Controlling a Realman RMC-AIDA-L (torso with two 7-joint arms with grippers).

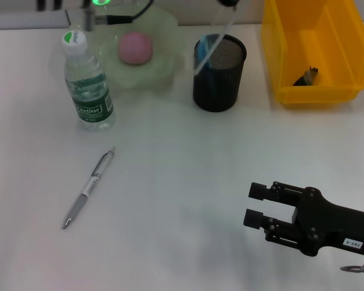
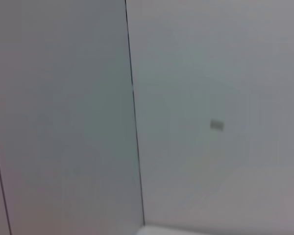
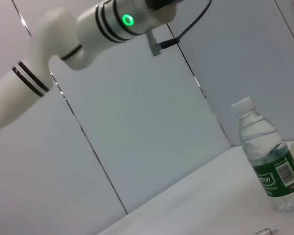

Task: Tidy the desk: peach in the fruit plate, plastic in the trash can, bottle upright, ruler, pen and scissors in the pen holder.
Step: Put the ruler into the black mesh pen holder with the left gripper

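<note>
With its jaws wide and empty, the right tool (image 1: pixel 252 205) should straddle the pen (image 1: pixel 89 188) midway, square to its barrel on the counter (image 1: pixel 188 170).

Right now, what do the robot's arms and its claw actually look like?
The right gripper is matte black and blocky, with two square-tipped fingers, small screws and a little white label on its body. The left arm, seen from the right wrist view, is a glossy white tube with black bands, a glowing green ring light and a thin black cable.
</note>
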